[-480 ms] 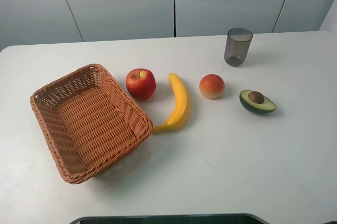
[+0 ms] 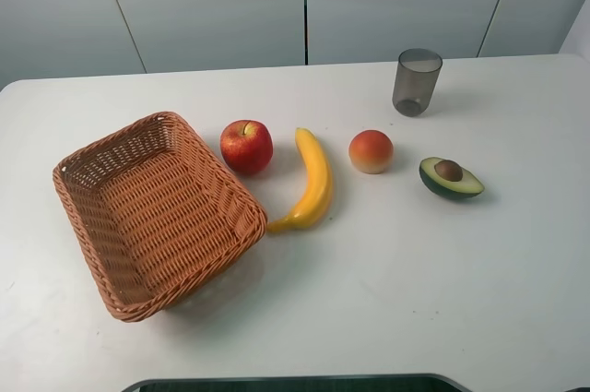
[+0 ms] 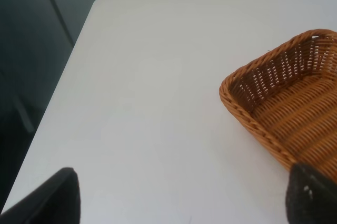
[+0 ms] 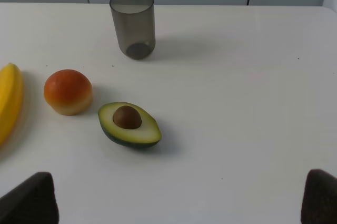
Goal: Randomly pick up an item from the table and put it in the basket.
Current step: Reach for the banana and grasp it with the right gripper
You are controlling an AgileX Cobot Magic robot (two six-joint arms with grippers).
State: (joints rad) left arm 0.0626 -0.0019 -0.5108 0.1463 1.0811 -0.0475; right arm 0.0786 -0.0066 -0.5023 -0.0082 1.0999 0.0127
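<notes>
The item, a long curved yellow banana [image 2: 313,184], lies on the white table [image 2: 415,272] just right of the orange-brown wicker basket [image 2: 152,217], which holds nothing. Neither gripper shows in the exterior high view. In the left wrist view my left gripper [image 3: 181,200] is open, its dark fingertips [image 3: 58,197] spread wide over bare table, with one corner of the basket [image 3: 284,108] beside them. The right gripper [image 4: 174,197] is open too, hovering back from the fruits with nothing between its fingertips [image 4: 29,197]. The banana's end [image 4: 8,103] shows at that view's edge.
A red apple [image 2: 246,146] sits between basket and banana. A peach [image 2: 371,151] and a halved avocado [image 2: 450,177] lie to the banana's right. A grey translucent cup [image 2: 417,81] stands further back. The table's left edge [image 3: 63,92] runs near the left gripper.
</notes>
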